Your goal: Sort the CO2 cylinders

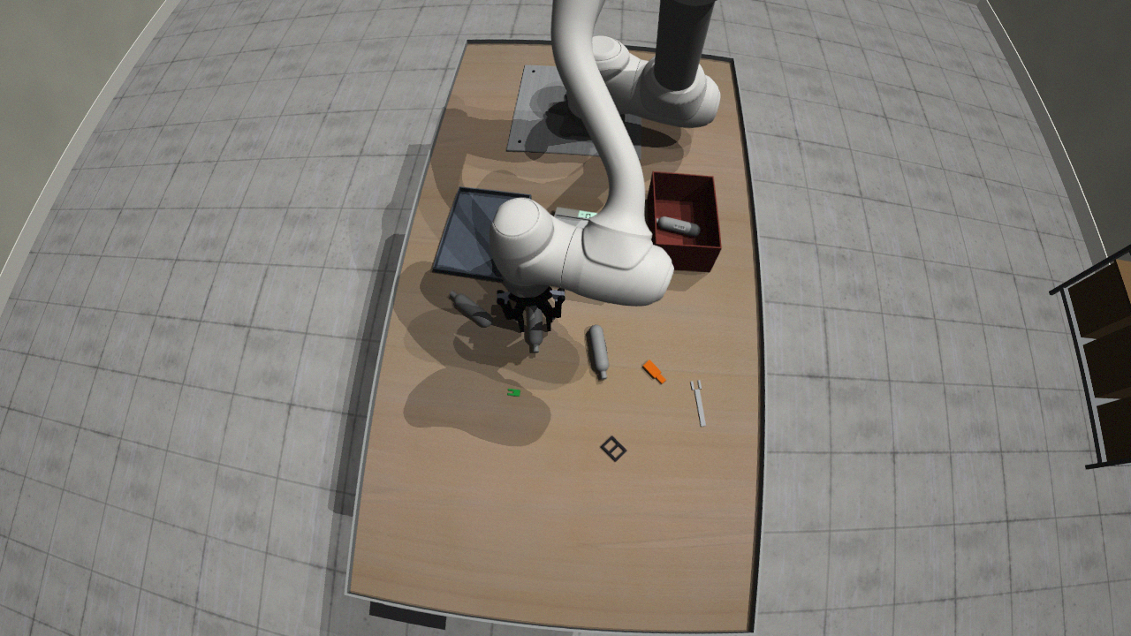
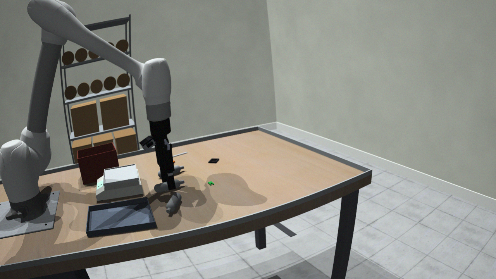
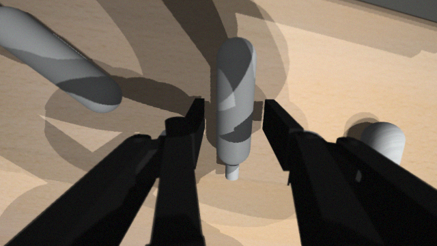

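Observation:
My gripper (image 1: 535, 313) (image 2: 169, 183) (image 3: 233, 113) is open and low over the table, its fingers either side of the middle CO2 cylinder (image 1: 535, 332) (image 2: 160, 187) (image 3: 235, 68) with a gap on each side. That grey cylinder lies flat. A second cylinder (image 1: 470, 309) (image 2: 173, 202) (image 3: 61, 65) lies to its left near the tray (image 1: 466, 229) (image 2: 121, 229). A third (image 1: 596, 348) (image 2: 177, 169) (image 3: 382, 140) lies to its right. Another cylinder (image 1: 679, 227) lies in the dark red scrap bin (image 1: 687, 257) (image 2: 97, 161). The scale (image 2: 121, 178) stands between tray and bin; the arm covers it in the top view.
An orange piece (image 1: 654, 371), a white forked tool (image 1: 699, 401), a black square frame (image 2: 214, 160) and a small green clip (image 1: 513, 392) (image 2: 210, 183) lie on the table. A shelf (image 2: 100, 104) with boxes stands behind the table.

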### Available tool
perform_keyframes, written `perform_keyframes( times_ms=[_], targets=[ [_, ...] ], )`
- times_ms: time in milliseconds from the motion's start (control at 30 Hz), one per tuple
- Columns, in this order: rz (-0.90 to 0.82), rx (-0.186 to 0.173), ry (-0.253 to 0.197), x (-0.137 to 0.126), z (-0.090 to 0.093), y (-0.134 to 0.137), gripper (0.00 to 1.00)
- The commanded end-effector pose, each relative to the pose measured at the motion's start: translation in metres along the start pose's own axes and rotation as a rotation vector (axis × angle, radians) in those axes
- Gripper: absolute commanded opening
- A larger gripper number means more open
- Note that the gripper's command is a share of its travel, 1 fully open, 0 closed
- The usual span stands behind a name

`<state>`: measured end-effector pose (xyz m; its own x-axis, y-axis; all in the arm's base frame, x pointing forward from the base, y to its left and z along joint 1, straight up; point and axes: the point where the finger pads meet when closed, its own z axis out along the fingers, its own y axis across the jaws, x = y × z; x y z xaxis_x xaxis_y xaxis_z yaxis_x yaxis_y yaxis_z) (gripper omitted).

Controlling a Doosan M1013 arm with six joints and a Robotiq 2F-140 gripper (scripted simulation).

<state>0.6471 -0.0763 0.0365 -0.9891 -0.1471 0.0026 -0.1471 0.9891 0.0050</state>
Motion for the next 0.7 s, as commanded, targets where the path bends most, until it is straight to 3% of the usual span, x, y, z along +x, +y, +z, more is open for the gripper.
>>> perform_keyframes(
  times_ms=[0,400,433,667],
  targets=[
    [0.000,0.000,-0.002,-0.0007,0.0045,-0.0001,0.41],
    [0.000,0.000,-0.002,-0.0007,0.0062,-0.0001,0.41],
    [0.000,0.000,-0.002,-0.0007,0.0062,-0.0001,0.10],
    [0.000,0.000,-0.002,-0.0007,0.0061,-0.0001,0.10]
  ],
)
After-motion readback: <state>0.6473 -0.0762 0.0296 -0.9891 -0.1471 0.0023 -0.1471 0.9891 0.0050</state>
